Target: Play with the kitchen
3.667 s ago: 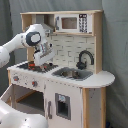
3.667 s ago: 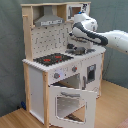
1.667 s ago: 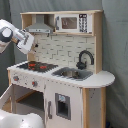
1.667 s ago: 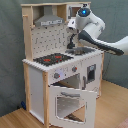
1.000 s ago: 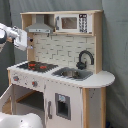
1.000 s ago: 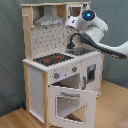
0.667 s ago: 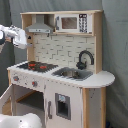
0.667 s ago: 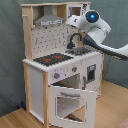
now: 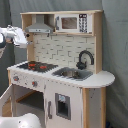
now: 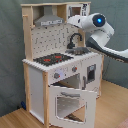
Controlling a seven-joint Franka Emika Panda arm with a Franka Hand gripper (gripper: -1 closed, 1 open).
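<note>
The fingers are spread — the gripper [image 10: 75, 21] hangs in the air beside the grey hood [image 10: 49, 20], above the black faucet [image 10: 75, 39]. The kitchen [image 10: 60, 70] stands on the wooden floor [image 10: 112, 107] — oven door [image 10: 70, 102] swung open sideways, hob [image 9: 36, 65] bare.

No text, brand, number or sign could be read anywhere; the kitchen [image 9: 60, 65] bore a keypad-like panel [image 9: 83, 23] on its upper shelf in the first exterior view, but its marks were too blurred to make out; nothing legible showed elsewhere.
</note>
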